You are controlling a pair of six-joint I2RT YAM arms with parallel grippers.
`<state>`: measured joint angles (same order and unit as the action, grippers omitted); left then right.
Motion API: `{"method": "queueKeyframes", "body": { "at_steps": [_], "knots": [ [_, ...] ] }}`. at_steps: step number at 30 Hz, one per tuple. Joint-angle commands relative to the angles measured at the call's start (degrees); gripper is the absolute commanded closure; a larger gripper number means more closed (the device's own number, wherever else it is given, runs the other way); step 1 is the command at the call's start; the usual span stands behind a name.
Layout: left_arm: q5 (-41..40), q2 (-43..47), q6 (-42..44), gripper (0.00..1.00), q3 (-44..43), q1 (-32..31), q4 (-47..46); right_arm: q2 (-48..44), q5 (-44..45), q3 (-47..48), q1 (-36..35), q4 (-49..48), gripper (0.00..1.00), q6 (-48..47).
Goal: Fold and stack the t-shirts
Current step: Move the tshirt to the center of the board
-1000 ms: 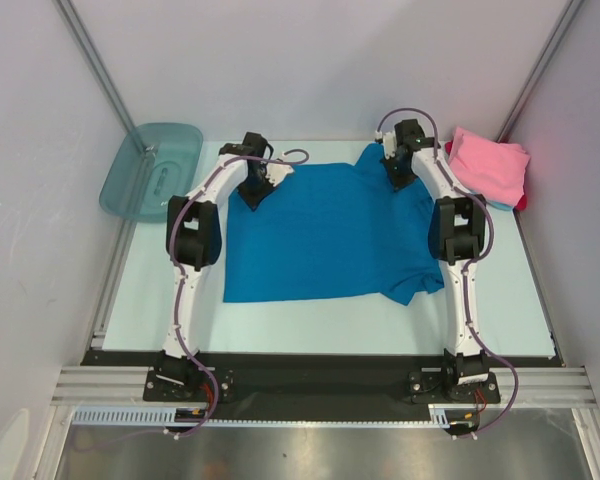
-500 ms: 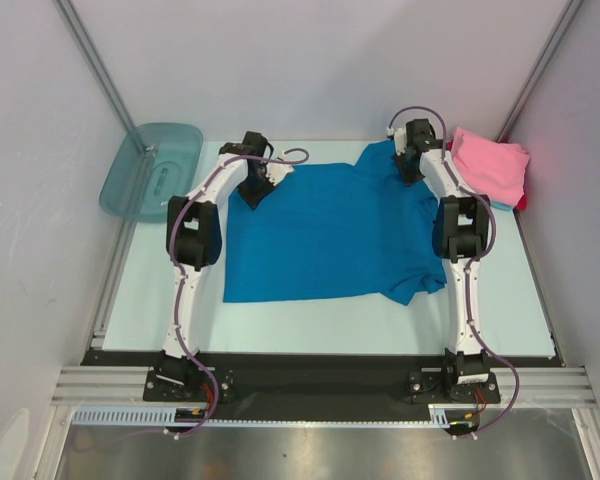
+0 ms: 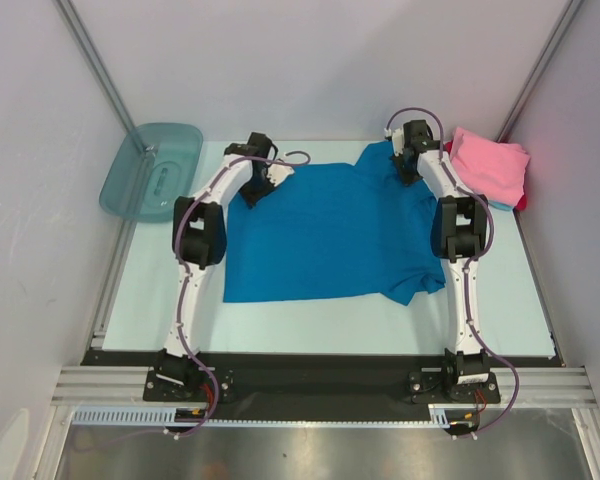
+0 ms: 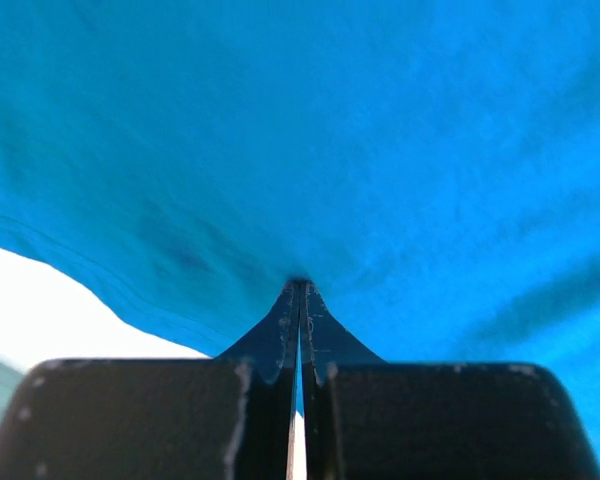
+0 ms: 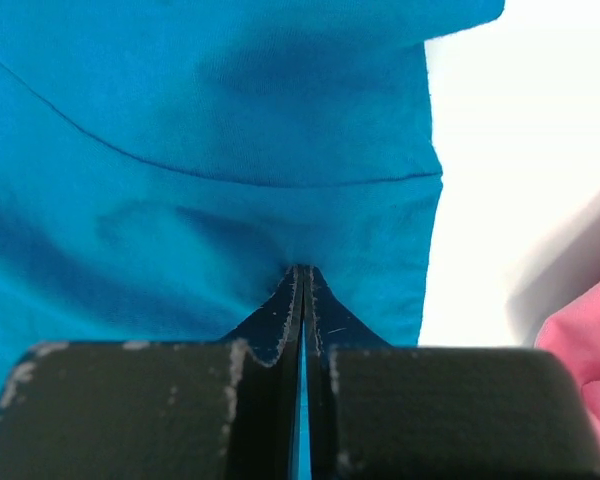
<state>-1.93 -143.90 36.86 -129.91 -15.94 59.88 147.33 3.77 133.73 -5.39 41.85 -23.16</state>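
Fingers of left gripper (image 4: 300,288) pinched shut on blue t-shirt (image 3: 325,230), far-left corner | right gripper (image 5: 302,270) closed on far-right edge | shirt spread mid-table (image 3: 280,325) (pink t-shirt (image 3: 490,165) at far-right corner)

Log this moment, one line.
left hand: shut on blue t-shirt | right hand: shut on blue t-shirt | pink t-shirt: far right
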Motion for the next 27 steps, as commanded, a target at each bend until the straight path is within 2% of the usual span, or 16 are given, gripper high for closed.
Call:
{"method": "queueKeyframes", "body": {
  "at_steps": [1, 8, 16, 27],
  "knots": [
    [-3.2, -3.0, -1.4, 1.0, -3.8, -0.8, 0.3, -0.3, 1.0, 1.1, -0.1, -1.0, 1.0, -0.6],
    [-8.1, -6.5, -2.3, 1.0, -6.6, -1.3, 0.0, -1.5, 0.9, 0.4, -0.5, -0.9, 1.0, -0.4],
    [-21.4, -9.8, -2.1, 1.0, -7.8, -1.2, -7.7, -1.2, 4.0, -0.4, -1.0, -3.8, 1.0, -1.7],
    [-24.9, -11.7, 1.9, 1.0, -8.1, -1.2, -13.6, 2.4, 16.4, -0.2, -1.7, -15.7, 1.0, -8.4]
  ]
}}
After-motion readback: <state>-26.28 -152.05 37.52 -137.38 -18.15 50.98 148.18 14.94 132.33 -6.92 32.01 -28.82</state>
